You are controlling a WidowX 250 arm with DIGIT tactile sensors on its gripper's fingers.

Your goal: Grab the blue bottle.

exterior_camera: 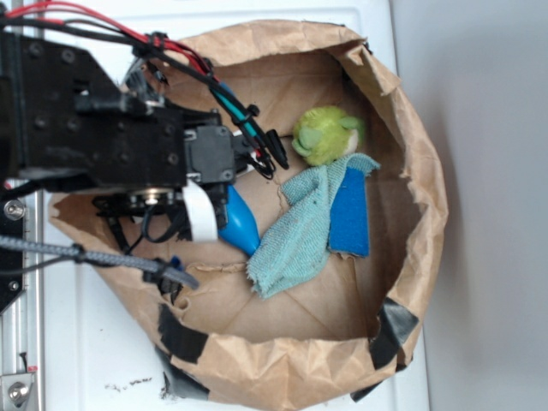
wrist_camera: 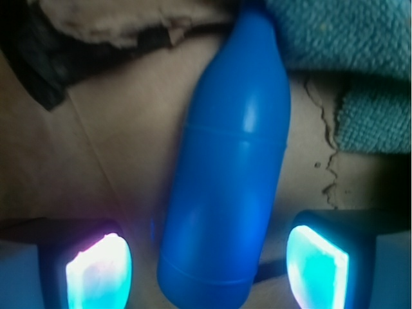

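I work inside a crumpled brown paper bag (exterior_camera: 402, 111) rolled down into a shallow basin, its rim patched with black tape (exterior_camera: 390, 330), lying on a white worktop (exterior_camera: 86, 342). The paper walls rise all round, so free room is the bare paper floor toward the bag's bottom edge; its right half is crowded.

My pincer (wrist_camera: 209, 267) is spread wide, its two glowing pads (wrist_camera: 100, 273) standing either side of the smooth bright blue plastic bottle (wrist_camera: 225, 167) with a gap on each side, touching nothing. The bottle lies on the bag floor near the left wall, flat end between my pads, tapered end pointing away toward the teal terry cloth (wrist_camera: 347, 38).

In the exterior view my black arm (exterior_camera: 94, 128) reaches in from the worktop's left edge, wrist low over the bag, red and black cables looping above it. It covers most of the bottle; only the tapered end shows.

Right of the bottle lies the cloth, partly draped over a flat blue rectangular block (exterior_camera: 351, 218). A fuzzy green soft toy (exterior_camera: 325, 133) sits just above them near the top wall. Whether the bottle's tip touches the cloth I cannot tell.
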